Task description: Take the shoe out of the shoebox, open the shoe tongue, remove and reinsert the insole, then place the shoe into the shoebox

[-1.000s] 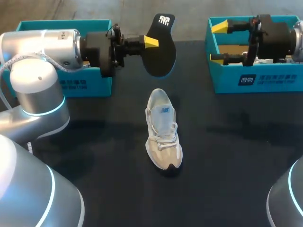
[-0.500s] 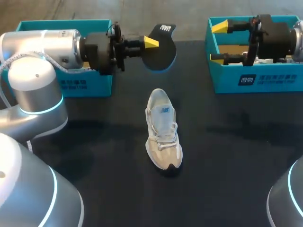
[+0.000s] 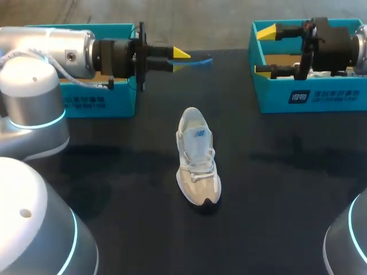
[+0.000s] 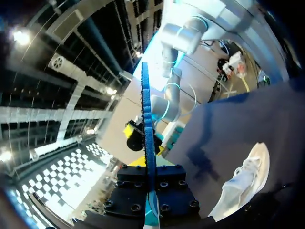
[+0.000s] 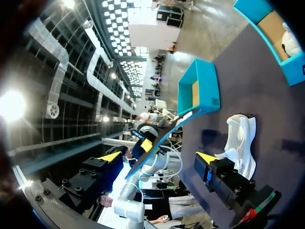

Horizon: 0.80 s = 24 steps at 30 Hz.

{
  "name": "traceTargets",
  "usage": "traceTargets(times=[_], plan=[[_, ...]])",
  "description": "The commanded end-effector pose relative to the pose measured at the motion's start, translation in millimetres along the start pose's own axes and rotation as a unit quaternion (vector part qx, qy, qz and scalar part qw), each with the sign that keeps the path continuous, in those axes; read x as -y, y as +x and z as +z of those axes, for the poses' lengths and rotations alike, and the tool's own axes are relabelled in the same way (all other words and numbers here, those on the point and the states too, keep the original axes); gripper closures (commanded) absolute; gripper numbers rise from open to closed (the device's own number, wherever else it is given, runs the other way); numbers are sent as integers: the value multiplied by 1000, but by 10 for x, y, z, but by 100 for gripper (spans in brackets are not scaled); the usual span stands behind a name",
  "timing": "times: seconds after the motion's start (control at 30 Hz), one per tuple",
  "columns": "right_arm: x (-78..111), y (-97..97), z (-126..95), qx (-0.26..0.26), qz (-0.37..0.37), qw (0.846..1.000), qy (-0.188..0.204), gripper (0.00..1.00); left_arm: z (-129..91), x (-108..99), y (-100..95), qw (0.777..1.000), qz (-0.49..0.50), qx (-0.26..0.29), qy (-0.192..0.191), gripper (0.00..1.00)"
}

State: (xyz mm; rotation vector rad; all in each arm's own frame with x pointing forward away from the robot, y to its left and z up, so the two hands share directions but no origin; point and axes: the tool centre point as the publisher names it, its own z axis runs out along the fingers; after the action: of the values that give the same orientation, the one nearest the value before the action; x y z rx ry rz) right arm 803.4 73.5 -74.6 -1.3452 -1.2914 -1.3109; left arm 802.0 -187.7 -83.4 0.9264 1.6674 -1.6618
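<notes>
The hand [image 4: 150, 202] grips the blue insole [image 4: 147, 124] edge-on, the shoe [image 4: 243, 183] lying beside it.

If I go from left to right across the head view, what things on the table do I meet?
left teal shoebox → white shoe → right teal shoebox
</notes>
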Motion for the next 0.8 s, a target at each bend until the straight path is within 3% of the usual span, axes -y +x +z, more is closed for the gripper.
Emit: traceTargets(times=[0.03, 0.1, 0.8], plan=[[-7, -6, 19, 0, 0, 1000, 0, 0, -12, -30, 7, 907, -419, -21, 36, 100], [-7, -6, 19, 0, 0, 1000, 0, 0, -14, -51, -6, 888, -457, -2, 48, 100], [-7, -6, 19, 0, 0, 1000, 0, 0, -14, -51, -6, 888, -457, -2, 48, 100]])
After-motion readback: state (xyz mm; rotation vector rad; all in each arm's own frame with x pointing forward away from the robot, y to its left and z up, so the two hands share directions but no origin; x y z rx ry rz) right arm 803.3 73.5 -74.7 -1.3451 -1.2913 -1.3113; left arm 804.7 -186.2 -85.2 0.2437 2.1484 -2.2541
